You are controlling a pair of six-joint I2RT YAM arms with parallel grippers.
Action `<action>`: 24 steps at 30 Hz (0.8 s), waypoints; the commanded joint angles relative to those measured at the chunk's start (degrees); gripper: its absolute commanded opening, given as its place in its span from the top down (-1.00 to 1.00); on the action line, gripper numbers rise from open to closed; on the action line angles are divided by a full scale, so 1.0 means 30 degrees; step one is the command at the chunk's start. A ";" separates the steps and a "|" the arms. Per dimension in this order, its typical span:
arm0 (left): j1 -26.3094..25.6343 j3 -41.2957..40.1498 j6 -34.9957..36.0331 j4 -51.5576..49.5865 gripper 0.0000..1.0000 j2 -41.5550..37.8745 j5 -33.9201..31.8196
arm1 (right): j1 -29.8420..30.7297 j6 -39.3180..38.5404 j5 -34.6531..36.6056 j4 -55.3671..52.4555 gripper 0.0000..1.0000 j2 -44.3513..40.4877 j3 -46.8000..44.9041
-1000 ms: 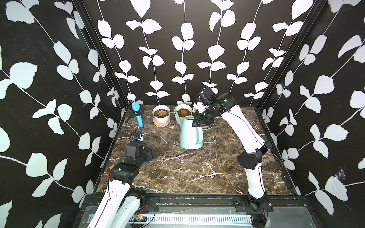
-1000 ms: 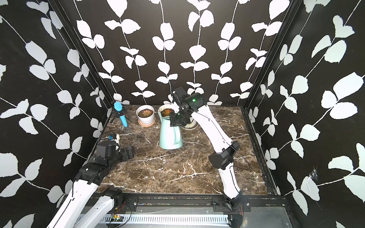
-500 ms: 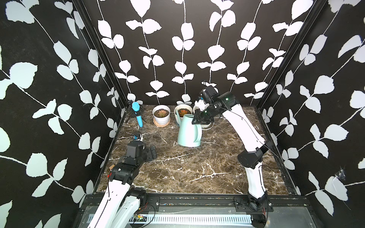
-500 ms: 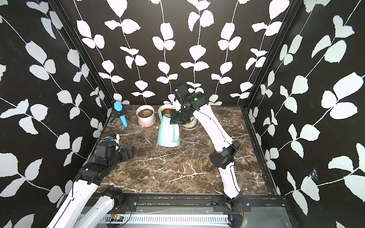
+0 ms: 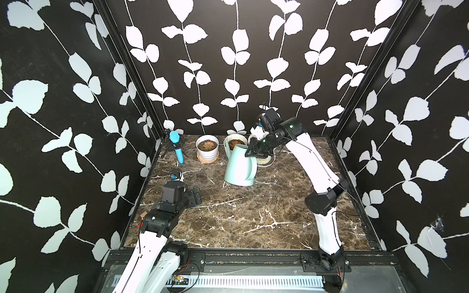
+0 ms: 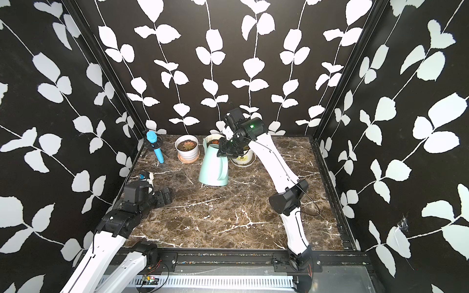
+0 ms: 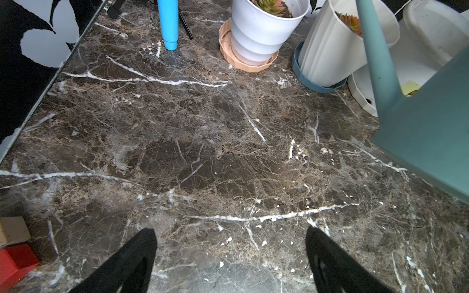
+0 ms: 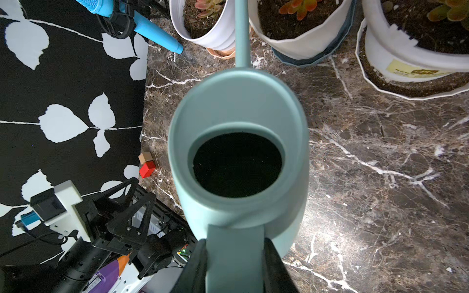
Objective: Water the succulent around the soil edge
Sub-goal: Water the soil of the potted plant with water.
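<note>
Right gripper (image 8: 234,253) is clamped on the handle of the pale mint-green plastic watering can (image 5: 239,166). The can hangs tilted just before the potted succulents, its long spout (image 8: 242,33) beside the cream ribbed pot (image 8: 299,43). Left gripper (image 7: 228,229) rests low, spread wide, empty. This looks like the approach: next, bring the spout over the soil rim and tip gently.

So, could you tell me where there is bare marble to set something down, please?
The widest bare marble is the middle and front, bordered by the left gripper, the right arm and the can. A smaller patch lies between the mic and the left gripper. The back row is crowded: mic, white pot, ribbed pot, labelled pot, with the can just before them.
</note>
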 commanded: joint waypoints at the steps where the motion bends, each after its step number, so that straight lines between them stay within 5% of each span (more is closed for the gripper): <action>1: -0.0067 -0.0067 0.0118 0.0023 -0.86 -0.0143 -0.0162 | -0.0259 0.0556 -0.0806 0.1668 1.00 -0.0126 0.0339; 24: -0.0090 -0.0066 0.0167 0.0016 -0.87 -0.0203 -0.0059 | -0.0816 0.1333 -0.0924 0.3055 1.00 -0.1114 -0.2144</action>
